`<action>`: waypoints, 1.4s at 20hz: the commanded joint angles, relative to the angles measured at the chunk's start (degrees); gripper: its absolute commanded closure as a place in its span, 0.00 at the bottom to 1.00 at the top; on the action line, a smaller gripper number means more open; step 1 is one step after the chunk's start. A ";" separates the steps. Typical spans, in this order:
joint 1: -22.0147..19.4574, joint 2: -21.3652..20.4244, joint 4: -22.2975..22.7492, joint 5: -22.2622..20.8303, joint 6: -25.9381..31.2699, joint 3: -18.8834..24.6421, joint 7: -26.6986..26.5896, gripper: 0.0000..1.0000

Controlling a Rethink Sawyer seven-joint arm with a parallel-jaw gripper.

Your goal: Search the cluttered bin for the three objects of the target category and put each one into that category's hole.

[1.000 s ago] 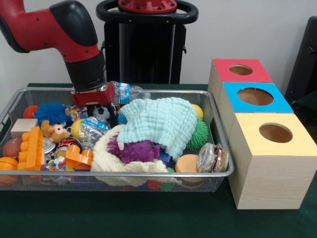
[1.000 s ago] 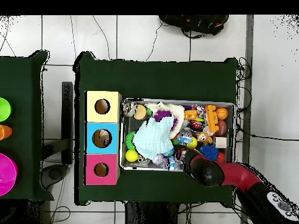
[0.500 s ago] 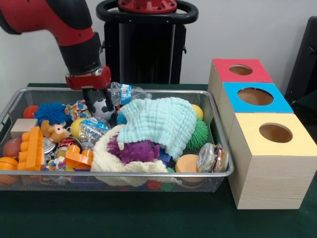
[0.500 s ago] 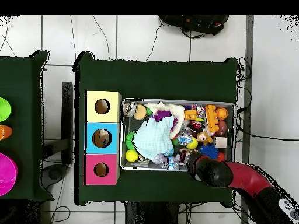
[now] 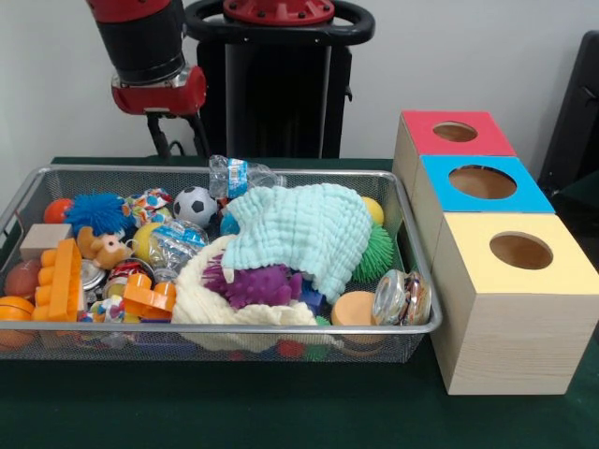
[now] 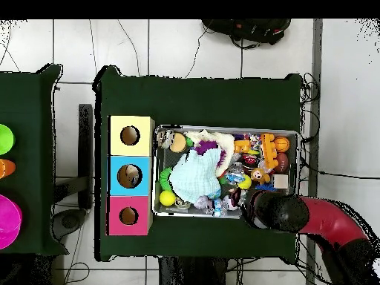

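The wire mesh bin (image 5: pixel 404 202) is packed with toys: a small soccer ball (image 5: pixel 195 204), a crushed plastic bottle (image 5: pixel 239 175), a pale green cloth (image 5: pixel 301 230), a purple spiky toy (image 5: pixel 255 283), a blue spiky ball (image 5: pixel 98 213) and orange bricks (image 5: pixel 61 279). My gripper (image 5: pixel 178 140) hangs open and empty above the bin's far rim, just above and behind the soccer ball. In the overhead view the bin (image 6: pixel 223 128) shows, and the red arm (image 6: pixel 280 212) covers the gripper at the bin's lower right corner.
Three wooden boxes stand in a row beside the bin, each with a round hole: red top (image 5: pixel 456 134), blue top (image 5: pixel 482 182), yellow top (image 5: pixel 519 251). The black pedestal (image 5: pixel 276 84) rises behind the bin. Shiny tins (image 5: pixel 402 297) lean in the bin's corner nearest the yellow box.
My gripper has risen out of the bin, from around the soccer ball to above the far rim. The soccer ball stayed in the bin.
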 commanded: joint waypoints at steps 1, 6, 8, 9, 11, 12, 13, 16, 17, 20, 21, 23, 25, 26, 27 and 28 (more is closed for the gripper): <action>2.42 3.29 -4.08 0.15 -1.17 2.41 -2.21 0.00; 4.71 7.04 -7.62 -0.33 -3.56 0.87 -0.11 0.00; 5.30 8.26 -8.56 -0.43 -4.39 0.44 0.48 0.00; 5.37 8.86 -9.26 -0.28 -4.09 0.40 0.24 0.00; 5.20 9.73 -10.92 0.21 -2.46 0.65 -1.08 0.00; 4.96 9.99 -11.67 0.50 -1.44 0.91 -1.95 0.00; 4.62 9.74 -12.16 0.95 0.05 1.30 -2.90 0.00; 3.66 8.48 -12.62 2.57 3.96 2.33 -4.77 0.00; 3.38 8.07 -12.58 3.01 4.87 2.59 -5.21 0.00; 3.01 7.87 -12.79 3.83 5.97 2.82 -5.77 0.00; 2.82 8.04 -12.85 3.99 6.06 2.90 -6.01 0.00; 2.39 8.85 -13.04 4.19 5.80 3.03 -6.38 0.00; 2.12 9.13 -13.84 4.71 7.05 3.30 -7.10 0.00; 2.00 8.87 -13.95 5.06 7.74 3.46 -7.34 0.00; 1.98 8.48 -14.07 5.49 8.55 3.58 -7.42 0.00; 1.96 8.08 -14.19 5.93 9.35 3.69 -7.50 0.00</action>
